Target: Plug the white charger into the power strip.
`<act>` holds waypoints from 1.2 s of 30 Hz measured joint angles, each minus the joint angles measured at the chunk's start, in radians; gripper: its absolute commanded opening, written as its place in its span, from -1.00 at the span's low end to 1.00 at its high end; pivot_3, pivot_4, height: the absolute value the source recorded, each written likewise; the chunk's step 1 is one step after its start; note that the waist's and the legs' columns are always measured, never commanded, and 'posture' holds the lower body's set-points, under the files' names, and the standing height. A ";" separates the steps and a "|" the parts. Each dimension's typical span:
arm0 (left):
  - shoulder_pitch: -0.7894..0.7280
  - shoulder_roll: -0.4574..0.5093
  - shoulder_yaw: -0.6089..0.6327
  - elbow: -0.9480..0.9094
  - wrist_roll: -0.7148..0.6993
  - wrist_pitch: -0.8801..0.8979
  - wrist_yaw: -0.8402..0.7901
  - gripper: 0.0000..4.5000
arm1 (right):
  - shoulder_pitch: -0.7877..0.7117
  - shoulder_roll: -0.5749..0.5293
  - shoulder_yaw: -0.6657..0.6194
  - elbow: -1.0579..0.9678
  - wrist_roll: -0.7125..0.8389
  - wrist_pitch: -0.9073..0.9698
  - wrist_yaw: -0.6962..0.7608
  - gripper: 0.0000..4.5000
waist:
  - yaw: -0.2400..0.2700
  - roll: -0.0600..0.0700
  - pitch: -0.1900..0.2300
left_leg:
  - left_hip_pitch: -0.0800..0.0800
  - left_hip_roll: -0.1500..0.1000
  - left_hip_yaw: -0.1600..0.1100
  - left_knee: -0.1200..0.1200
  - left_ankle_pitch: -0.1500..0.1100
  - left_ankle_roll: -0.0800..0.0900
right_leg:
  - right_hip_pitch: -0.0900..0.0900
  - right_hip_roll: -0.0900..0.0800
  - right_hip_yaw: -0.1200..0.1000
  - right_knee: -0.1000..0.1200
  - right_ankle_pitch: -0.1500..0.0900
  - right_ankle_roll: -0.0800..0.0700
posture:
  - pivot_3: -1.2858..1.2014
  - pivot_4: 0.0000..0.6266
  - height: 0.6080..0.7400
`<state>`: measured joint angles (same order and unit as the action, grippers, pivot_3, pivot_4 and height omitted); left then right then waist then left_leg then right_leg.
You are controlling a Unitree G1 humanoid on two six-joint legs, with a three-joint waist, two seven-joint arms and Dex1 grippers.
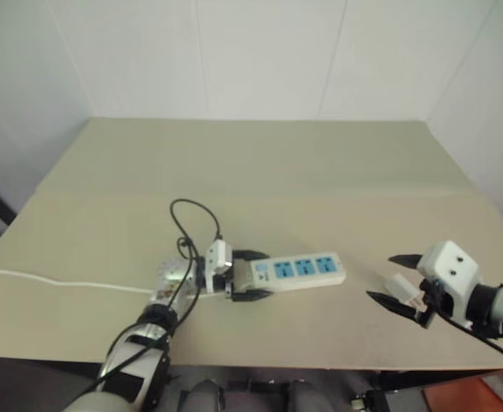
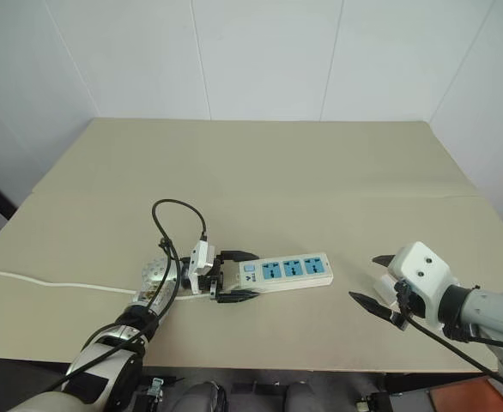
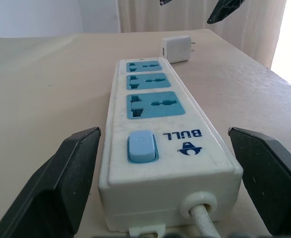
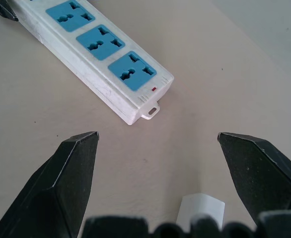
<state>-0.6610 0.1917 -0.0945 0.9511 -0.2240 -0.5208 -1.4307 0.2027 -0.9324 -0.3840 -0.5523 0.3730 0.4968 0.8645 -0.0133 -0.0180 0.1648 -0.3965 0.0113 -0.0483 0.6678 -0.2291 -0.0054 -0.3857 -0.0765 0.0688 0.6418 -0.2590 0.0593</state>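
The power strip (image 1: 301,269), a white bar with three blue sockets, lies on the table. Its switch end (image 3: 143,147) sits between the fingers of my left gripper (image 1: 266,275), which is open; gaps show on both sides, so the fingers do not touch it. The white charger (image 3: 177,48) lies on the table just beyond the strip's far end. My right gripper (image 1: 380,276) stands open over it, and in the right wrist view the charger (image 4: 201,208) sits low between the two fingers, apart from them.
The beige table (image 1: 277,163) stretches back to a white wall. The strip's thin white cord (image 1: 63,281) runs off to the left along the front. A black cable loop (image 1: 191,210) arcs above my left wrist. The table's front edge is close beneath both grippers.
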 measured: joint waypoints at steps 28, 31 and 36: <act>0.035 0.105 -0.039 -0.166 -0.013 0.126 -0.147 0.45 | -0.891 -0.392 0.604 0.177 0.097 0.805 0.170 1.00 | -0.018 0.000 0.000 | -0.006 0.002 0.000 -0.003 0.000 0.000 | -0.008 0.000 -0.001 -0.003 0.001 -0.003 | 0.03 -0.52 1.00; 0.037 0.099 -0.044 -0.182 -0.013 0.127 -0.147 0.45 | -1.031 -0.362 0.775 0.240 0.078 0.900 0.203 1.00 | -0.008 0.000 0.000 | -0.015 0.001 0.001 -0.003 0.000 0.000 | -0.018 -0.001 0.000 0.000 0.001 -0.003 | 0.03 -0.52 1.00; 0.062 0.088 -0.046 -0.209 -0.014 0.127 -0.129 0.45 | -1.171 -0.314 0.940 0.349 0.032 0.968 0.203 1.00 | 0.003 0.001 0.000 | -0.016 0.001 0.000 -0.002 0.000 0.000 | -0.020 -0.001 0.000 0.000 0.001 -0.003 | 0.03 -0.52 1.00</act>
<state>-0.5985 0.2793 -0.1400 0.7421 -0.2384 -0.3938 -1.5595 -0.9679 -1.2465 0.5557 -0.2031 0.4046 1.4645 1.0675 -0.0100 -0.0174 0.1649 -0.4129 0.0120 -0.0481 0.6655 -0.2291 -0.0054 -0.4055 -0.0772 0.0686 0.6421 -0.2580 0.0559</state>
